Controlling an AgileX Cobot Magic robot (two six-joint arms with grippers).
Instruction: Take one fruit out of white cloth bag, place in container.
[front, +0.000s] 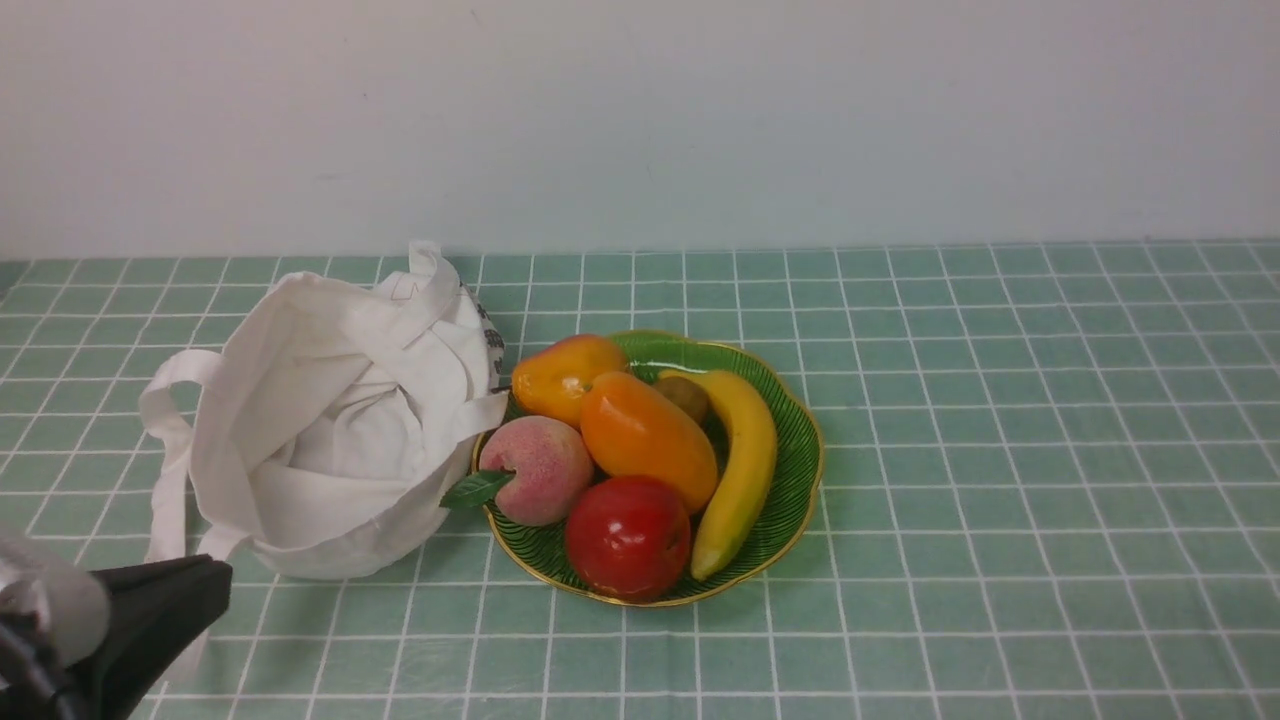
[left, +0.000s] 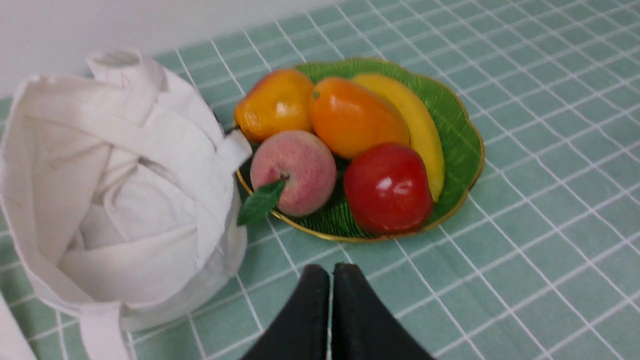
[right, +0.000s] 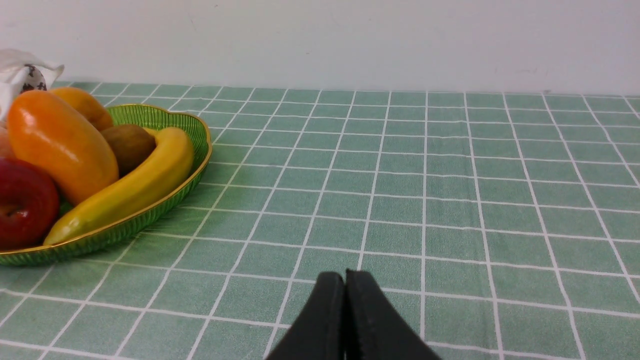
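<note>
Fruit (front: 645, 440) lay in container (front: 800, 440), mid-frame; left end effector (left: 330, 272) and right end effector (right: 345, 277) were closed, empty; retreat should skirt bag (front: 320, 400).

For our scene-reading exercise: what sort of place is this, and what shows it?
Probably a robot test bench, not a kitchen: a checked tablecloth against a bare wall, a dish of glossy fruit, and the left end effector shut well to the left of it.

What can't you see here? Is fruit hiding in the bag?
Inside the white cloth bag: folded cloth hides its bottom in front and left wrist views, so cannot tell.
Kiwi: mostly behind the orange fruit, front view.
Black print: too small, front view.
Left gripper: cut off by the front view's bottom corner.
</note>
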